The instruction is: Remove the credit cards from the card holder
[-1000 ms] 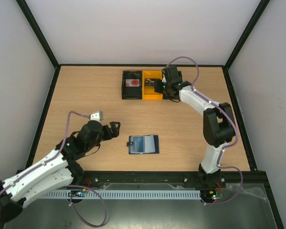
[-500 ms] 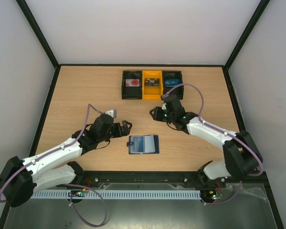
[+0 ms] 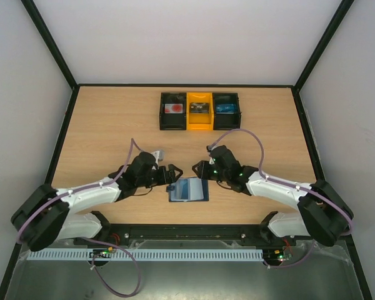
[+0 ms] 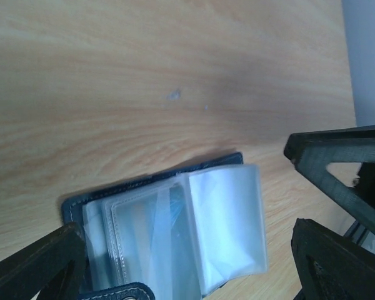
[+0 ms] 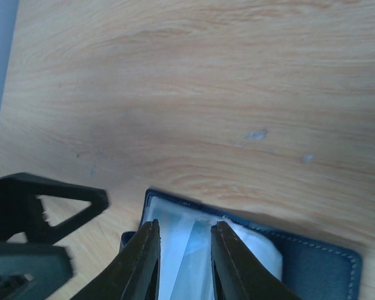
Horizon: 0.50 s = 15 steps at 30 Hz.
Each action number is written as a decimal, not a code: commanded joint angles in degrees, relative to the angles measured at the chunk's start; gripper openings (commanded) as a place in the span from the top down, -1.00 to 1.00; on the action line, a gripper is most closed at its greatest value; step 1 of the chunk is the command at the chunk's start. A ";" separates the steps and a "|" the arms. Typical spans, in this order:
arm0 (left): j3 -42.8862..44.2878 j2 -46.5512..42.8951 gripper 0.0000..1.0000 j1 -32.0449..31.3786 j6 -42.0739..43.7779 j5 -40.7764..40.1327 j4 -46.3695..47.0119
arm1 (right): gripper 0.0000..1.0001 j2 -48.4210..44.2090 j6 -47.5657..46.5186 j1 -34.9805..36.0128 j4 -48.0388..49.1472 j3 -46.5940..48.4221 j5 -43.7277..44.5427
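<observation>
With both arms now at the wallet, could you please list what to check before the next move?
1. Card holder lying open on the table: ok.
2. Left gripper open wide at its left edge: ok.
3. Right gripper narrowly open over the clear pockets, holding nothing: ok.
4. Grippers apart from each other: ok, though close.
5. Cards present in the pockets: cannot tell.

Card holder [image 3: 190,191] dark navy outside, pale grey-blue inside; table [image 3: 106,125] light wood grain; boxes [image 3: 200,127] black, yellow, black.
</observation>
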 commanded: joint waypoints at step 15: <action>-3.19 9.77 -0.77 -0.48 -6.25 7.60 14.67 | 0.53 -0.37 6.48 8.70 7.91 -6.64 4.20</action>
